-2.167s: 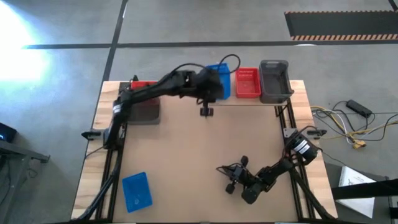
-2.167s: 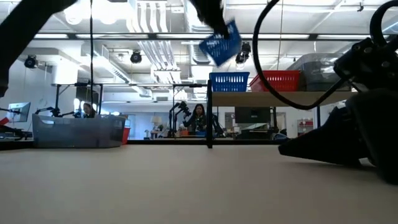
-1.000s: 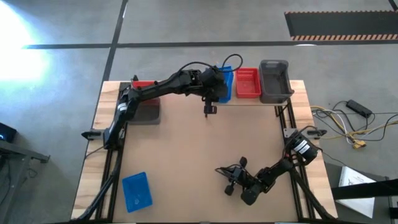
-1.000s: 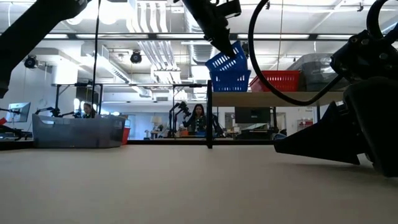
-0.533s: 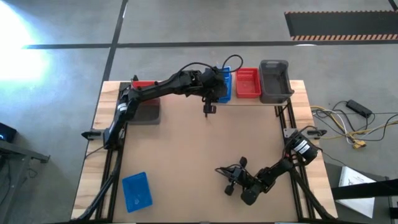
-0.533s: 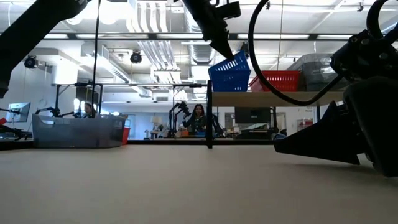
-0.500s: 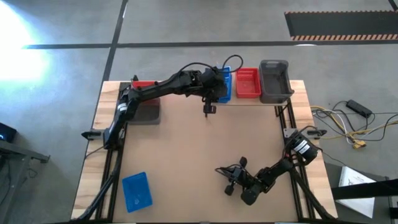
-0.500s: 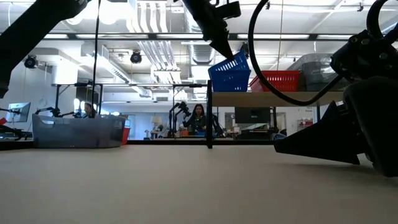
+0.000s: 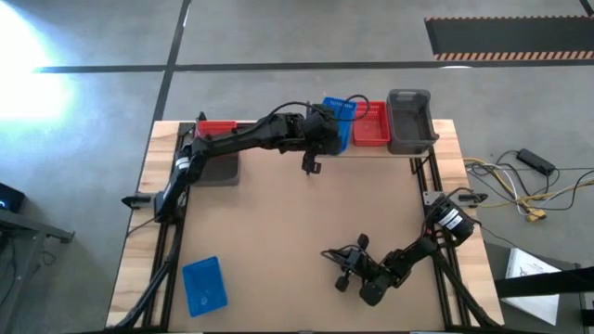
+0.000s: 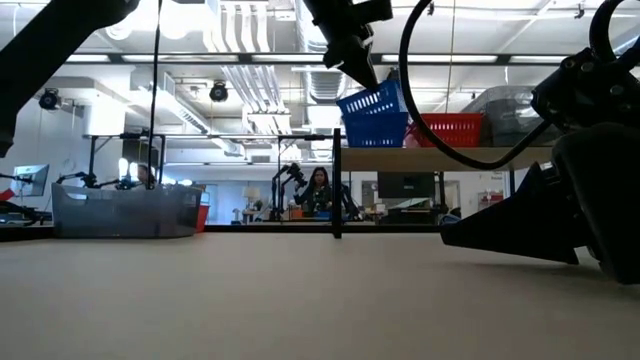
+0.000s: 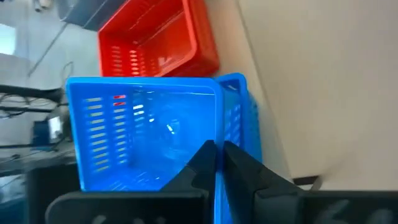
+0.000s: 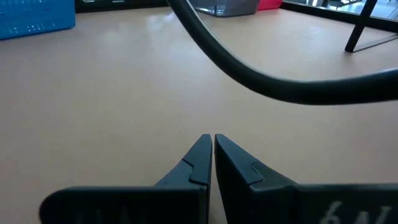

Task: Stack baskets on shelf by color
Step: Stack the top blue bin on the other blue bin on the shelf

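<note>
Since ~2 s ago: the left gripper (image 11: 216, 163) has carried the small blue perforated plastic basket (image 11: 143, 130) from up in the air above the light wood shelf board w/ black metal posts (image 9: 371, 149) down onto the blue basket already sitting there (image 10: 375, 130). In the low view the carried one is tilted, one end up, not fully nested yet.

Left gripper fingers are pinched tight on the near wall of the carried blue basket per the left wrist view. Right gripper (image 12: 212, 155) rests low on the table at the front right, fingers closed on nothing, arm waiting.

Shelf at the back edge holds, left to right in the high view: the blue stack, a red plastic basket (image 9: 370, 123), a deeper grey plastic basket (image 9: 409, 119).

Off shelf: another grey basket (image 9: 218, 167) w/ a red basket (image 9: 215, 127) just behind it at back left, and a blue basket (image 9: 203, 284) at front left.

Step in hand: seating blue on blue. Next, as I judge: level it, release, pull back, then go for the front-left blue one.
</note>
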Controlling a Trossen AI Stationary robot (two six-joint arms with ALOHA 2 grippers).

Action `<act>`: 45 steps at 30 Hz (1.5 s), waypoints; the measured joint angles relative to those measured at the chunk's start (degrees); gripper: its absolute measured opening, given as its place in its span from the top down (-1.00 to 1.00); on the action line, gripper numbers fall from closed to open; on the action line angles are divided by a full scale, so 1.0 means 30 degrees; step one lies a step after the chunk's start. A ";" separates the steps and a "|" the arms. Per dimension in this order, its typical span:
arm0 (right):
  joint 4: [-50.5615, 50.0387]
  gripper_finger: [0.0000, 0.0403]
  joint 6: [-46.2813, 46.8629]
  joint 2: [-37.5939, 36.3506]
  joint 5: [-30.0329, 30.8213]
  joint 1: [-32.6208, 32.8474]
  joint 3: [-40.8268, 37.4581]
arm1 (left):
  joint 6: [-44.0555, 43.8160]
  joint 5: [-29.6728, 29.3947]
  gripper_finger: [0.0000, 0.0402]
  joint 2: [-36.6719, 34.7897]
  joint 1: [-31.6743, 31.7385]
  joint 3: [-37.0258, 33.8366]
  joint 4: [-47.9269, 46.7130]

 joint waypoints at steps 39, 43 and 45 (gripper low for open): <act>0.0087 0.94 0.0007 0.0000 -0.0012 0.0000 0.0000 | -0.0541 0.1270 0.23 -0.0044 0.0181 -0.0461 -0.1629; 0.0087 0.94 0.0014 0.0000 -0.0019 0.0000 0.0000 | -0.0507 0.1272 0.23 -0.0036 0.0527 -0.1476 -0.1147; 0.0095 0.94 0.0012 0.0000 -0.0019 0.0000 0.0000 | -0.0548 0.1278 0.26 -0.0036 0.0702 -0.1694 -0.1057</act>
